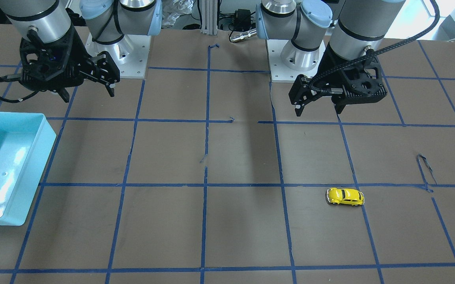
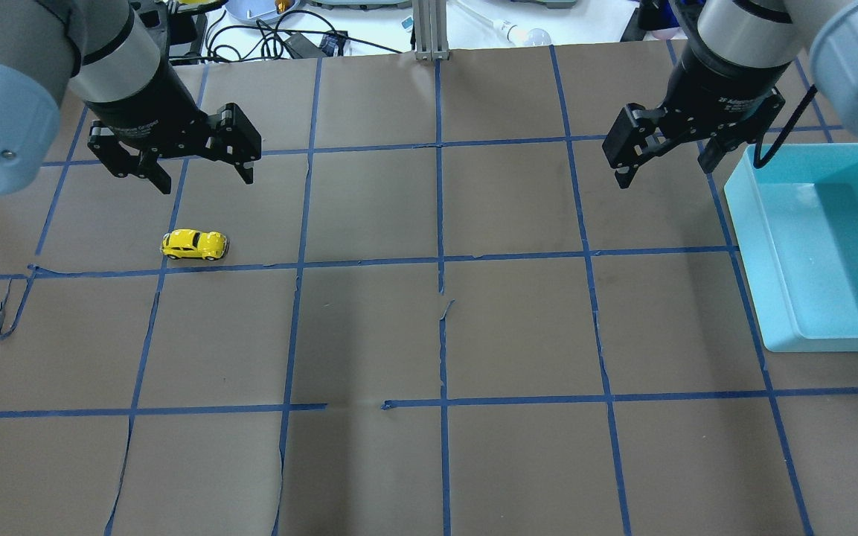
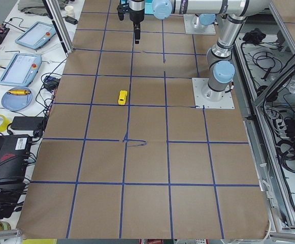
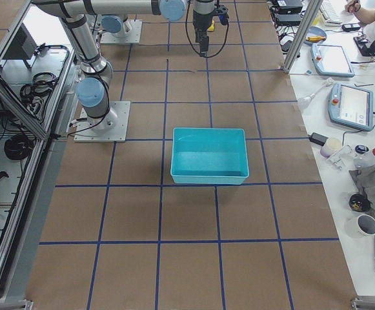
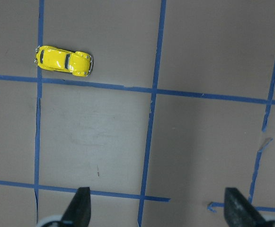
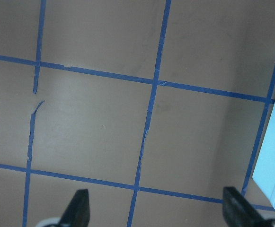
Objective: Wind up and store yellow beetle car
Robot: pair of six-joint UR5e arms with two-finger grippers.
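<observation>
Since the yellow beetle car (image 2: pixel 194 244) sits untouched on the table (image 2: pixel 436 335), touching a blue tape line and near the left gripper (image 2: pixel 205 181), the task appears to be at its very start. The left gripper and the right gripper (image 2: pixel 667 173) hang above the table, fingers spread wide, holding nothing. The next move likely calls for the left arm to descend and pinch the small, glossy car squarely. The left wrist view shows the car lying roughly along the tape, while only the exterior right view shows the turquoise bin (image 4: pixel 210 177) whole.
</observation>
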